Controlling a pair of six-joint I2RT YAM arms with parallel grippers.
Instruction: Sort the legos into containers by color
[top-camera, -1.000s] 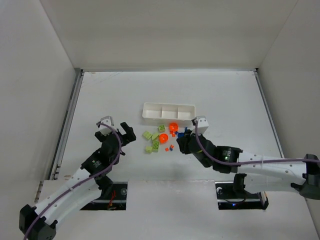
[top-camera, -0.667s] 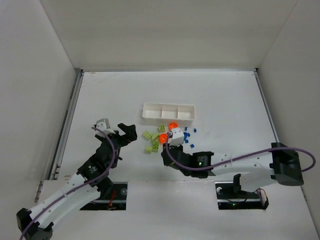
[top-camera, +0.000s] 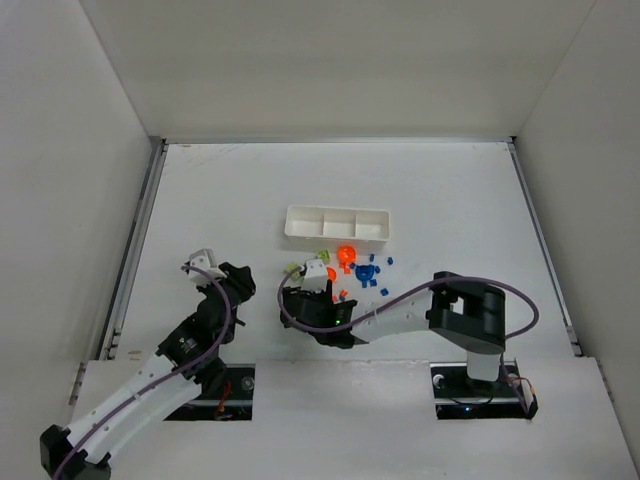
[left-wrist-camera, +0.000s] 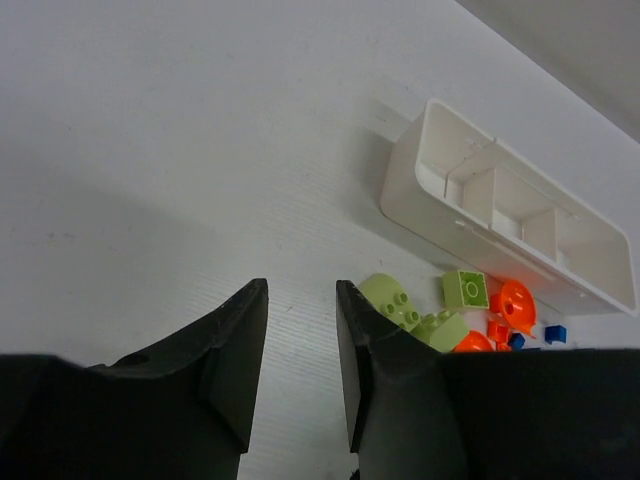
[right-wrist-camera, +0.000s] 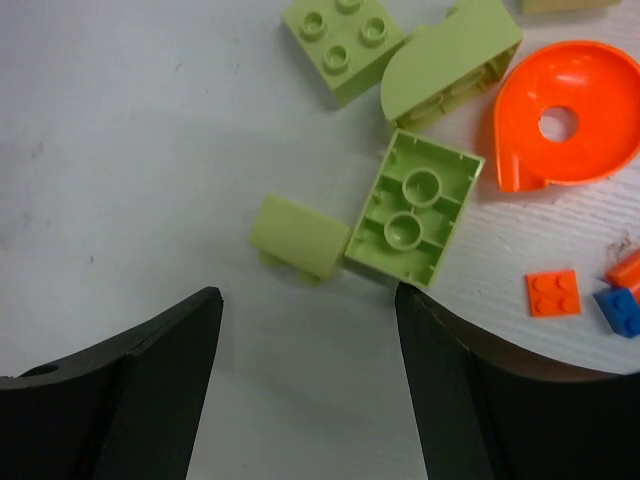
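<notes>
right gripper (right-wrist-camera: 305, 300) jaws wide over small light-green plastic wedge (right-wrist-camera: 298, 237), might also snag adjacent upturned light-green brick (right-wrist-camera: 412, 208); left gripper (left-wrist-camera: 300, 300) jaws barely apart.

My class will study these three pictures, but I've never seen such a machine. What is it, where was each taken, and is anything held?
Two robot arms stand at a table's near edge, each ending in a two-finger gripper. One picture looks down from above; the others come from a camera on each wrist, the dark shapes being its fingers. On the table lie green bricks, an orange disc and blue bits, near a white tray whose three compartments look empty. The left gripper, slightly apart, and the right gripper, wide open by the green bricks, hold nothing.
</notes>
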